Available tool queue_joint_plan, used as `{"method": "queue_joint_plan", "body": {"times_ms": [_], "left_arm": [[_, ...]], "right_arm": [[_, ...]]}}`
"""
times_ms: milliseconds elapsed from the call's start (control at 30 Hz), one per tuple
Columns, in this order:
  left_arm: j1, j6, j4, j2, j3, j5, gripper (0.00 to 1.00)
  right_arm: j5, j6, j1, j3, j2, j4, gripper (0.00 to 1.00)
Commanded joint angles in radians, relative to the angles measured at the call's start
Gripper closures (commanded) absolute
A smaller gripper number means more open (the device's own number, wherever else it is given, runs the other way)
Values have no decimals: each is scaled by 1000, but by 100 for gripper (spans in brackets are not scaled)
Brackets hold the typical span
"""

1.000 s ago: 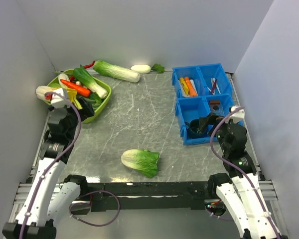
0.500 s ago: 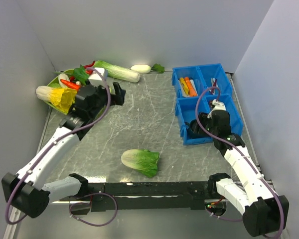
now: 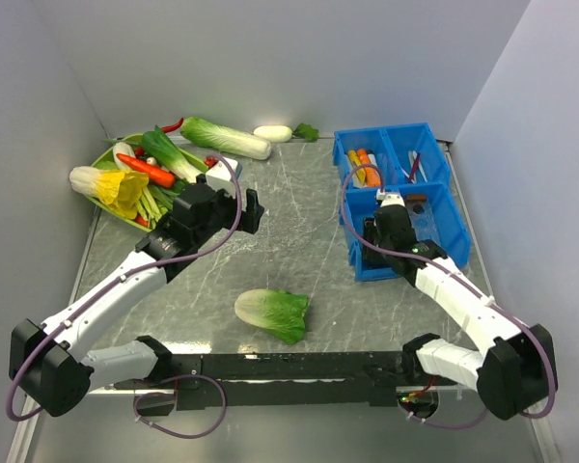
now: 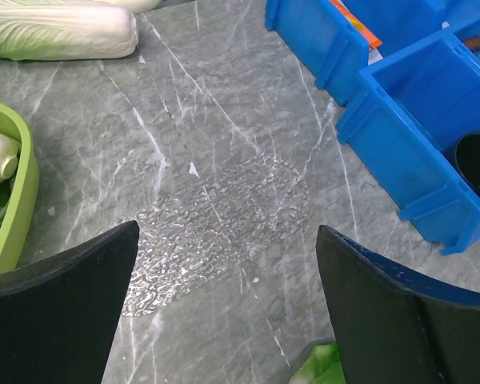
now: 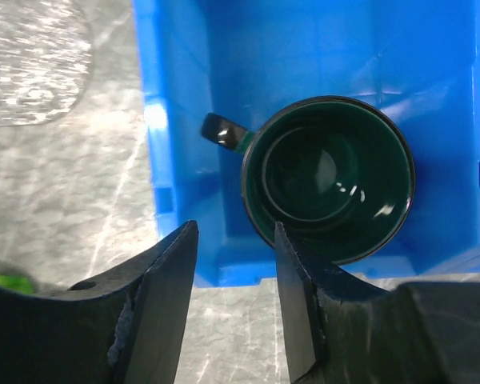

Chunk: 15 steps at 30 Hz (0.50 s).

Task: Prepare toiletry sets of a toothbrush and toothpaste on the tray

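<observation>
Currently the toothpaste (image 3: 363, 166), 2 tubes, lies in the blue tray's (image 3: 351, 246) back-left compartment, and the toothbrush (image 3: 413, 166) seemingly in its back-right one. Over its front-left compartment the right gripper (image 5: 234, 232) straddles the mug's (image 5: 328, 176) rim, but I cannot tell whether it grips. Left of the tray, the left gripper (image 4: 228, 236) gapes wide.

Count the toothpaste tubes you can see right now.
2: a yellow tube and an orange tube, side by side in the blue tray's back-left compartment. Others may be hidden behind its walls.
</observation>
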Motion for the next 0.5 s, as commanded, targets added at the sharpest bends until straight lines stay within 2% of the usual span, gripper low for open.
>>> {"method": "queue_joint_plan", "body": {"times_ms": [0,467], "left_arm": [[-3,16,39,-21,21,1,3],[-5,5,29,-12,27,27,3]], "right_arm": [[102,-13,3,69,60,-58,51],[50,-73,2,100,170,-61,53]]}}
